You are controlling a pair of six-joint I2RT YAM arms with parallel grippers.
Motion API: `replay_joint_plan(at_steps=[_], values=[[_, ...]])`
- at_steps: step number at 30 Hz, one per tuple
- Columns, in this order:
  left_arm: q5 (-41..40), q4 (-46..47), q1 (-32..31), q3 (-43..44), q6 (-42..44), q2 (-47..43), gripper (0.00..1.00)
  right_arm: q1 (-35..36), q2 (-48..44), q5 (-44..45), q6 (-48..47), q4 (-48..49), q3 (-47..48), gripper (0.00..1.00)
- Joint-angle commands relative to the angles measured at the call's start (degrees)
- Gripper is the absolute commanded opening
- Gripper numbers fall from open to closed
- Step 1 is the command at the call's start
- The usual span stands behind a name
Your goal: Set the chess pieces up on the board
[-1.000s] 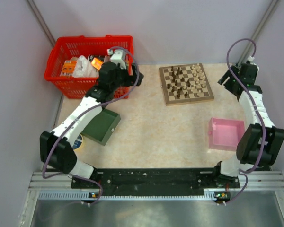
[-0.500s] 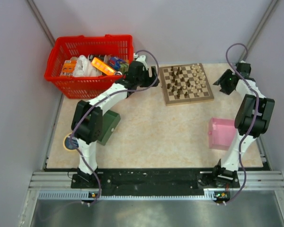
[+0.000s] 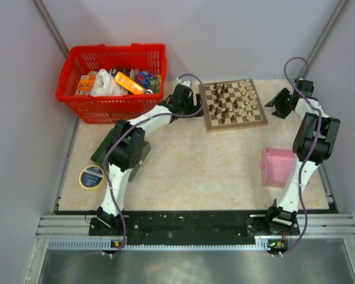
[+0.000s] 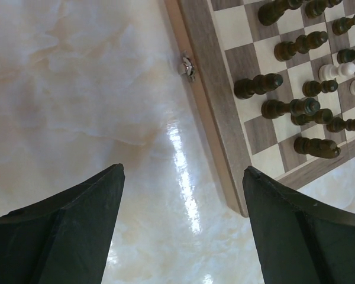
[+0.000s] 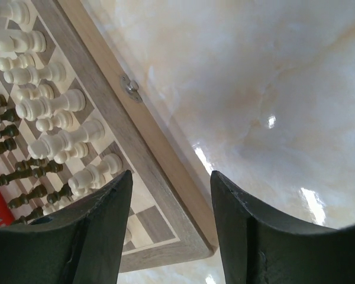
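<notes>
**Chess pieces on the board, a gripper at each side**

Chess pieces (image 3: 229,99) stand on the board (image 3: 235,124), which lies flat at the far side of the table (image 3: 195,160), a bit right of the middle. The dark ones are mostly on the left half and the pale ones mostly on the right. They are too small to count.

There are three containers. One red basket (image 3: 71,94) sits at the far left, with packets and an orange thing in it. One green tray (image 3: 102,152) lies near the left, and the left arm covers most of it. One pink box (image 3: 273,167) sits on the right, partly behind the right arm. One round tin (image 3: 92,176) lies just in front of the tray.

The left gripper (image 4: 182,177) is just beside the board's left edge. Its fingers are wide apart, with bare table and the board's near corner between them. The right gripper (image 5: 171,177) is close to the board's right edge, fingers apart too, and holds nothing. A small metal clasp (image 4: 186,65) shows on each of those two edges.

Between the tray and the pink box, on the near side of the board, is a wide bare stretch of table.
</notes>
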Motion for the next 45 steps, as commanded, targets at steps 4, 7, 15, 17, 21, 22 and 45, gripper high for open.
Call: replay_joint_plan(at_steps=[4, 7, 15, 17, 21, 22, 45], values=[[-5.0, 2.5, -0.8, 4.3, -1.7, 2.2, 0.86, -0.4, 2.5, -4.4, -0.9, 0.6, 4.4, 0.56], [-7.6, 1.6, 0.7, 4.0, -2.0, 2.0, 0.86, -0.4, 2.5, -5.1, -1.6, 0.6, 4.0, 0.56], [-9.6, 2.4, 6.3, -1.6, -3.0, -0.8, 0.86, -0.4, 2.0, -5.5, -2.5, 0.5, 1.6, 0.56], [-11.1, 1.4, 7.2, -2.1, -3.1, -1.3, 0.86, -0.5, 2.0, -5.8, -2.6, 0.6, 1.1, 0.56], [-12.3, 1.4, 9.1, -4.5, -2.8, -3.3, 0.86, -0.4, 1.7, -6.0, -3.1, 0.5, 0.4, 0.57], [-13.3, 1.3, 9.5, -5.2, -2.7, -4.1, 0.86, -0.5, 1.8, -6.0, -3.1, 0.5, 0.2, 0.57], [-3.1, 5.4, 13.6, -7.7, 2.6, -7.6, 0.87, -0.4, 1.4, -7.5, -3.3, 0.5, -0.6, 0.58]])
